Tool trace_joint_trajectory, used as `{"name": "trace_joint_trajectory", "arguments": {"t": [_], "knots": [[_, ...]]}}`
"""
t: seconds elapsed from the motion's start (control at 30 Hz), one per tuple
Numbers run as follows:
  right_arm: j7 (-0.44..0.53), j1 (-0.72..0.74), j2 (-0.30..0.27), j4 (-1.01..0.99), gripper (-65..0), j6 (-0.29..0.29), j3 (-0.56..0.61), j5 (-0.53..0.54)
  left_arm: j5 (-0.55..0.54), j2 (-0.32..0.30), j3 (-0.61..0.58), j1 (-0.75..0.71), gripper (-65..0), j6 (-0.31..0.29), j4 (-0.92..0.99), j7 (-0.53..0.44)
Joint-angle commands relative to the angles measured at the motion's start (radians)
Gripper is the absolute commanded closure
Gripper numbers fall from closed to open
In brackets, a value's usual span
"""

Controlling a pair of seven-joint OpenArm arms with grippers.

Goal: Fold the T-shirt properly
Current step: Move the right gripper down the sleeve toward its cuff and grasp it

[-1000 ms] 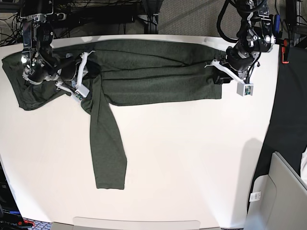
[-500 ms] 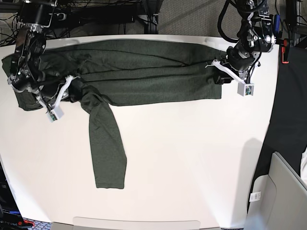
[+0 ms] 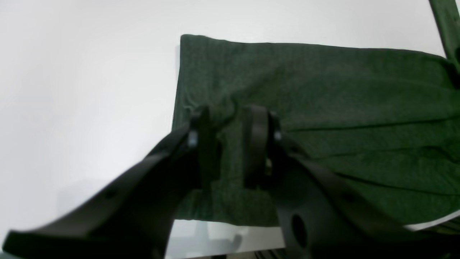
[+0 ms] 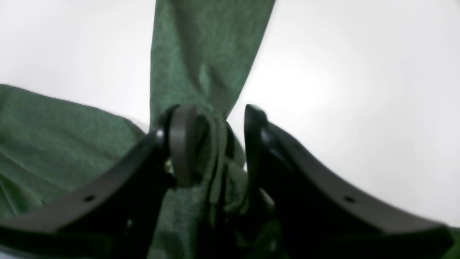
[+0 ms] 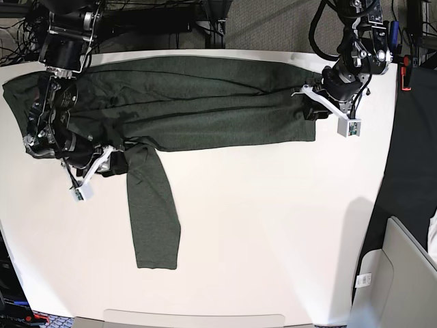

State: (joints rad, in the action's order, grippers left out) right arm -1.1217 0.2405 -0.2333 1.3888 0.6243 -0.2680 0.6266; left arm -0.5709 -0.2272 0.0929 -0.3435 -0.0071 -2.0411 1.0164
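I'm seeing the T-shirt (image 5: pixel 198 102) lying lengthwise across the table (image 5: pixel 273 232), between both grippers, one sleeve pointing toward the near edge. The right gripper (image 4: pixel 215 144) fingers are straddling bunched sleeve, parted. The left gripper (image 3: pixel 230 144) fingers are hovering above the hem.

The T-shirt (image 5: pixel 198 102) is a dark olive-green, heathered, long-sleeved knit with no print. It lies spread lengthwise across the far part of the white table, its body folded into a long horizontal band with several creases running along it. One sleeve (image 5: pixel 153 212) hangs away from the band toward the near edge, lying flat and slightly angled, its cuff end squared off. Where that sleeve meets the body the fabric is bunched and twisted (image 4: pixel 212 151). At the opposite end, the hem edge (image 3: pixel 179 90) lies straight and flat on the table.
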Motion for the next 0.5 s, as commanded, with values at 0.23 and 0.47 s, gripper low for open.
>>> {"name": "trace_joint_trajectory", "arguments": {"t": [0.23, 0.47], "knots": [[0.142, 0.124, -0.010, -0.144, -24.1, -0.001, -0.007, 0.017, -0.005, -0.008, 0.001, 0.004, -15.5, -0.003, -0.019, -0.020], [0.305, 0.274, -0.011, -0.403, -24.1, -0.001, -0.001, 0.016, -0.005, -0.008, 0.001, 0.004, -15.5, -0.003, -0.019, -0.020]]}}
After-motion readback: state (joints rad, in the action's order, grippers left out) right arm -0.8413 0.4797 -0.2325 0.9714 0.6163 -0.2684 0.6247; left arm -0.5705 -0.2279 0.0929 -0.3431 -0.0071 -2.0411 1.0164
